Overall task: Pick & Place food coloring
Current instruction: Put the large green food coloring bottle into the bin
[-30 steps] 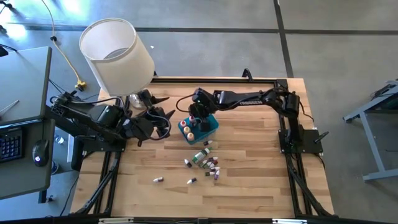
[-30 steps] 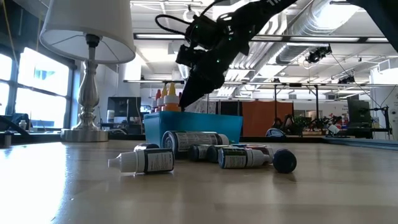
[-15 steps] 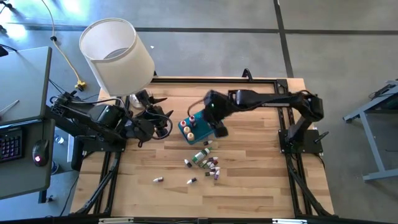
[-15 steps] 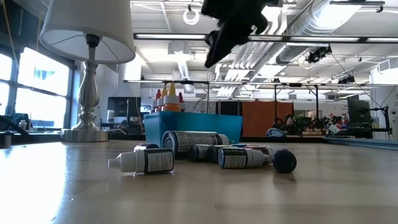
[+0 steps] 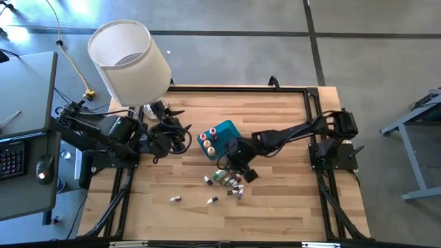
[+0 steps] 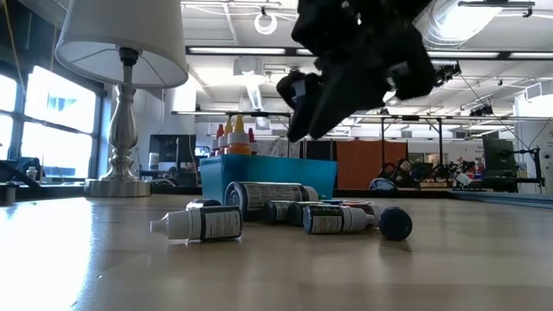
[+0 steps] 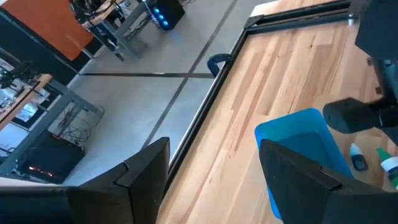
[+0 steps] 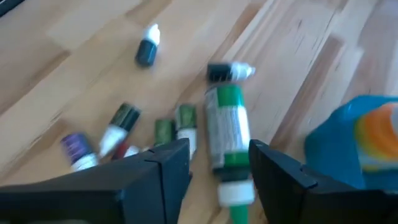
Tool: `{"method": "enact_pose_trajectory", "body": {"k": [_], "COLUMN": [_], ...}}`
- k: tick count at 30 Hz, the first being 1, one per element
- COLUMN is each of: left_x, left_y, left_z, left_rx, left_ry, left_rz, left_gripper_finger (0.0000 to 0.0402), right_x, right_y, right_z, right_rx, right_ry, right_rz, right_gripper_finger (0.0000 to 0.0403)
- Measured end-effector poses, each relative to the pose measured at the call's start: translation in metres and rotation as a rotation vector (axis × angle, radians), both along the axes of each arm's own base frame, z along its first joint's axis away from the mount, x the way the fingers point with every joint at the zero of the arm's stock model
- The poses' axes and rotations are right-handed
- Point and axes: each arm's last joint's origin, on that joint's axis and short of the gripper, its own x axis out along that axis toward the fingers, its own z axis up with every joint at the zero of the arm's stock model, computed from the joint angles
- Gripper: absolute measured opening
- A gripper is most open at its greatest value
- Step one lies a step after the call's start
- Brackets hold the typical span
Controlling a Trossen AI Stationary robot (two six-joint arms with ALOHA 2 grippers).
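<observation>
Several tiny food coloring bottles [image 5: 229,180] lie on their sides in a loose pile on the wooden table, seen up close in the low view [image 6: 285,212]. Two more lie apart toward the near edge [image 5: 174,199]. Others stand upright in the teal-blue bin [image 5: 219,138]. My right gripper [image 5: 236,164] hovers open just above the pile, its fingers either side of a green-capped bottle [image 8: 227,134] without touching it. My left gripper [image 5: 180,131] waits open to the left of the bin.
A white-shaded lamp [image 5: 129,58] stands on the table's far left corner, close behind the left arm. The bin [image 6: 268,177] stands just beyond the pile. Bare wood stretches along the near edge and on the right half of the table.
My right gripper has risen from the teal bin and swung toward the table's near edge, coming down over the pile of lying bottles. The bottles and the bin have stayed where they were.
</observation>
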Motion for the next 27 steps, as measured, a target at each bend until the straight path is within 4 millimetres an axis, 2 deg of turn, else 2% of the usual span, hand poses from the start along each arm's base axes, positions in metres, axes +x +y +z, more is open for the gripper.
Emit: {"method": "enact_pose_trajectory", "body": {"k": [3, 6, 12, 19, 27], "left_x": [0.000, 0.000, 0.001, 0.002, 0.002], "left_y": [0.000, 0.000, 0.000, -0.001, -0.001], "left_z": [0.000, 0.000, 0.001, 0.002, 0.002], "left_rx": [0.001, 0.000, -0.006, -0.015, -0.015], "left_ry": [-0.003, -0.003, -0.008, -0.029, -0.028], "left_rz": [0.002, 0.001, -0.003, -0.005, -0.007], "left_gripper_finger": [0.0243, 0.0243, 0.0243, 0.0243, 0.0243], "right_x": [-0.004, -0.014, -0.024, -0.018, -0.017], "right_y": [-0.002, -0.007, -0.018, -0.027, -0.031], "right_z": [-0.014, -0.029, -0.045, -0.067, -0.069], "right_rx": [0.014, 0.064, 0.107, 0.130, 0.135], "right_ry": [-0.105, -0.130, -0.233, -0.218, -0.210], "right_rz": [0.005, 0.027, 0.052, 0.027, 0.031], "right_gripper_finger": [0.0145, 0.0143, 0.0157, 0.0191, 0.0200]}}
